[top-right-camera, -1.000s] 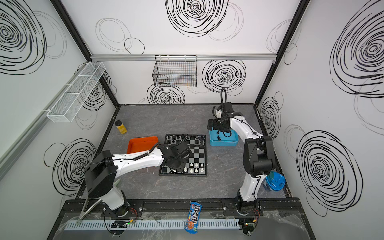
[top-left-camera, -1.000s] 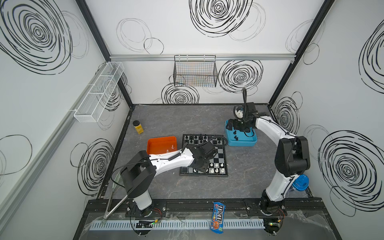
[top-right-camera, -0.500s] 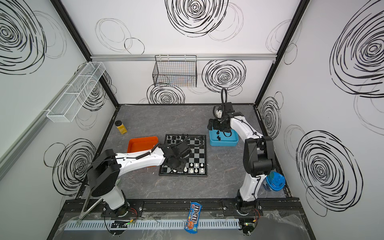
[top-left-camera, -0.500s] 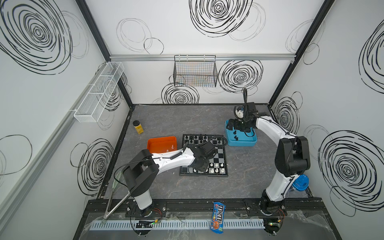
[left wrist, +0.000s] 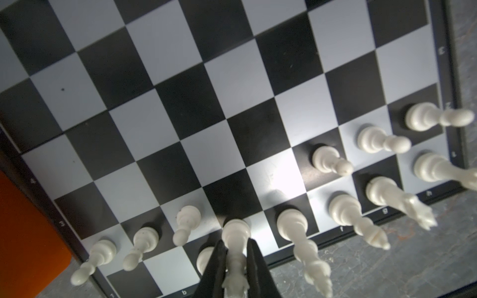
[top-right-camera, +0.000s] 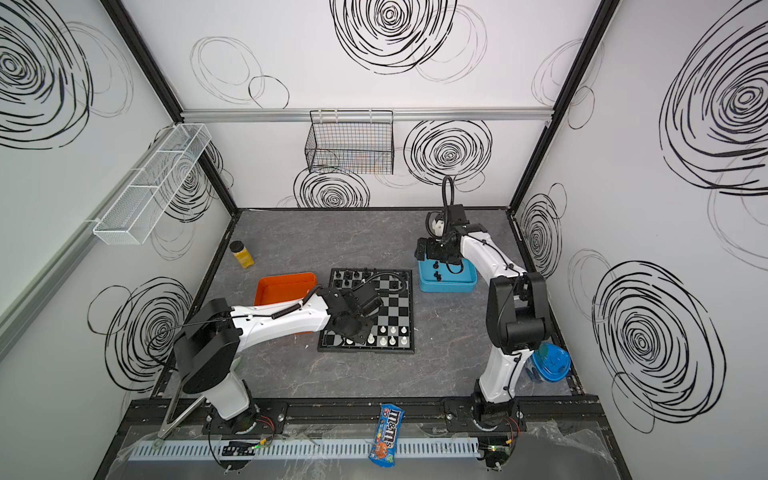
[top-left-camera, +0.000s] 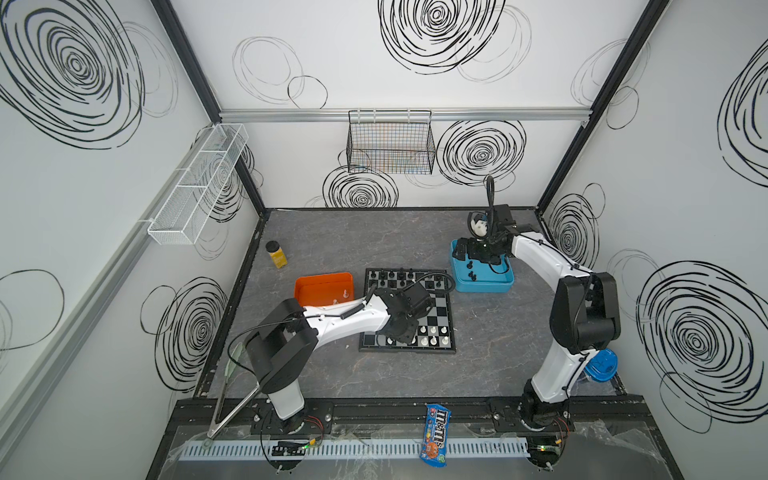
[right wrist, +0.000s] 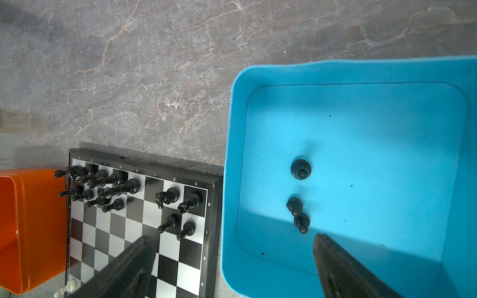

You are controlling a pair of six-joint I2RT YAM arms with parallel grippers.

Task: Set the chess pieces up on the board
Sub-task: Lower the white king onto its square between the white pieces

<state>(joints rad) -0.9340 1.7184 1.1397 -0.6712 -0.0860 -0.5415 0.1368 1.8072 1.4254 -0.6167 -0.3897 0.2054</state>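
Note:
The board (top-left-camera: 440,316) lies mid-table. Black chess pieces (right wrist: 113,185) stand on its far rows and white ones (top-left-camera: 432,336) on its near rows. Over the middle of the near edge, my left gripper (left wrist: 235,243) is shut on a white crowned piece (left wrist: 236,233) whose base rests on a back-row square between other white pieces. In both top views the wrist (top-left-camera: 399,328) hides that grip. My right gripper (right wrist: 232,238) hangs open over the blue tray (right wrist: 232,129), holding nothing. Three black pieces (right wrist: 300,169) lie in this tray.
An orange tray (top-left-camera: 320,286) beside the board's left edge holds a white piece (top-left-camera: 344,294). A yellow jar (top-left-camera: 276,254) stands at the far left. A candy bag (top-left-camera: 435,434) lies on the front rail. A blue bowl (top-left-camera: 602,363) sits by the right arm's base.
My left gripper's jaws have closed in on the white piece, and that arm has shifted slightly over the board's near rows. The right arm has stayed still.

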